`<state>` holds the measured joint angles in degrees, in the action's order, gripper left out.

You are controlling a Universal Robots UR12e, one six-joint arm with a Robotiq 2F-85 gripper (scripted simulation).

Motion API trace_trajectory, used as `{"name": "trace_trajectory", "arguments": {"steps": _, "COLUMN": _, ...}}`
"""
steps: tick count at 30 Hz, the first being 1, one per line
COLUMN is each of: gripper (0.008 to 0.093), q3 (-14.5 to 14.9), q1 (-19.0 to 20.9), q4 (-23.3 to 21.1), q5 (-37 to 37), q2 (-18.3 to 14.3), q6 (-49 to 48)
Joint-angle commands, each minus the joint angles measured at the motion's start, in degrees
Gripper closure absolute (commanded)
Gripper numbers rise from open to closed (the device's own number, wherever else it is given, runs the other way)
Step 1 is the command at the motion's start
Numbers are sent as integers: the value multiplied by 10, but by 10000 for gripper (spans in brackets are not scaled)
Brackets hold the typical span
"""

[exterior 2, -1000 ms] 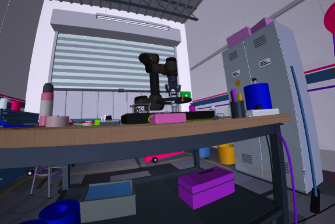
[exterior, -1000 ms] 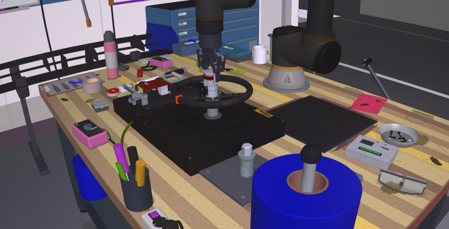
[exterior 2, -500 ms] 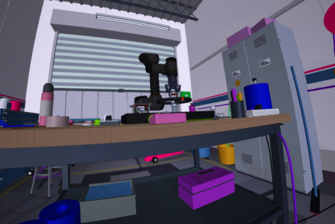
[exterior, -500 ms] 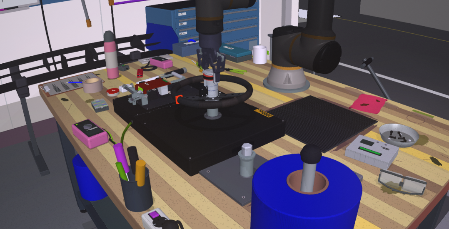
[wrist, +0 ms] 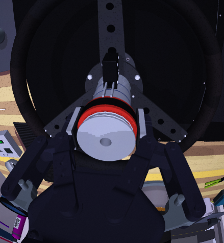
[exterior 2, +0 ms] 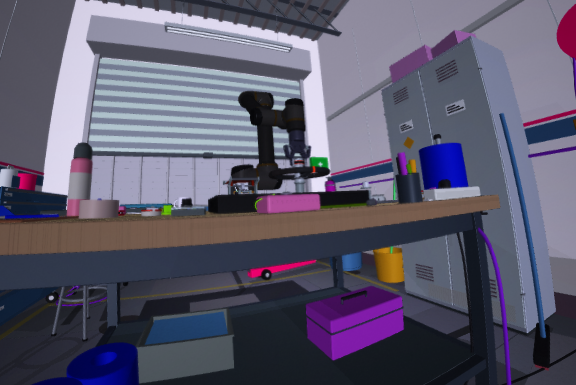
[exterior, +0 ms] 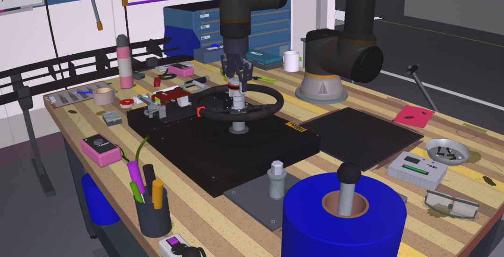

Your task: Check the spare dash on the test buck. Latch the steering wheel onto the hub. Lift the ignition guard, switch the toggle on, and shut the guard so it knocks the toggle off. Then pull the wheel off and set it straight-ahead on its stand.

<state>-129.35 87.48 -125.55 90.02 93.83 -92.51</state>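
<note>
On the black test buck (exterior: 225, 137) in the middle of the bench, the black steering wheel (exterior: 239, 102) sits level on the grey hub post (exterior: 238, 126). The wheel's grey centre boss (wrist: 105, 132), ringed by a red collar (wrist: 109, 112), is held in my gripper (exterior: 237, 79), which comes straight down onto it. Left of the wheel, the red ignition guard (exterior: 171, 97) lies down over the switch block; the toggle is hidden. The wheel's stand, a grey peg (exterior: 276, 181) on a grey plate, is at the near edge of the buck.
A blue drum (exterior: 343, 217) with a ball-topped lever stands at the near edge. A ribbed black mat (exterior: 359, 136) lies right of the buck and my arm's base (exterior: 322, 90) behind it. A pen cup (exterior: 151, 209), pink box (exterior: 100, 150) and tape roll (exterior: 104, 95) sit on the left.
</note>
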Motion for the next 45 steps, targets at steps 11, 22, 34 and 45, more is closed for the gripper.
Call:
{"name": "trace_trajectory", "arguments": {"steps": 11, "gripper": 234, "q3": 2, "q1": 0, "q4": -1, "q5": 0, "q2": 1, "q6": 0}}
{"name": "trace_trajectory", "arguments": {"steps": 22, "gripper": 234, "q3": 1, "q1": 0, "q4": 0, "q5": 0, "q2": 1, "q6": 0}}
{"name": "trace_trajectory", "arguments": {"steps": 34, "gripper": 234, "q3": 9, "q1": 0, "q4": 18, "q5": 0, "q2": 10, "q6": 0}}
{"name": "trace_trajectory", "arguments": {"steps": 45, "gripper": 234, "q3": 29, "q1": 0, "q4": 58, "q5": 0, "q2": 30, "q6": 0}}
